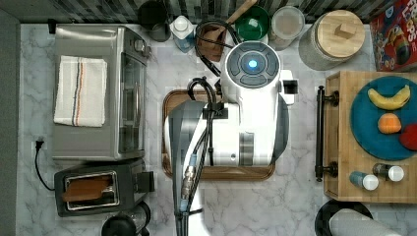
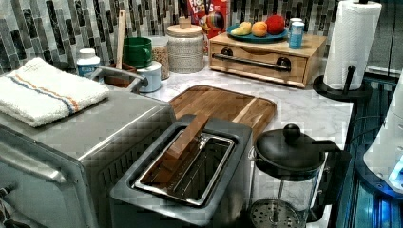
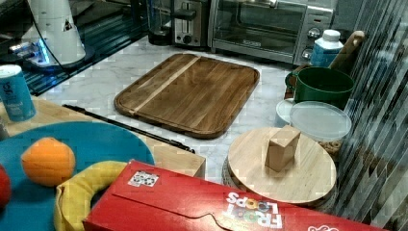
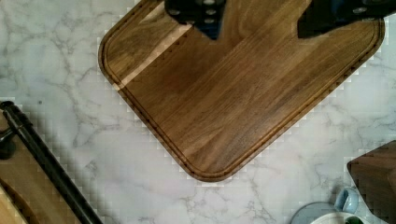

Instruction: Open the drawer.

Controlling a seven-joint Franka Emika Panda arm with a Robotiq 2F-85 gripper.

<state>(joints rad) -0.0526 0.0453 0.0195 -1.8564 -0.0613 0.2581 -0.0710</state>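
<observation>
The drawer sits shut at the top view's right, its handle running along the front. The fingers hang spread and empty over the tray, well apart from the handle, across bare worktop.

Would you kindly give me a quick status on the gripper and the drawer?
Gripper open, above the walnut tray, holding nothing. Drawer shut, bar handle untouched. Bare marble counter between tray and handle.
</observation>
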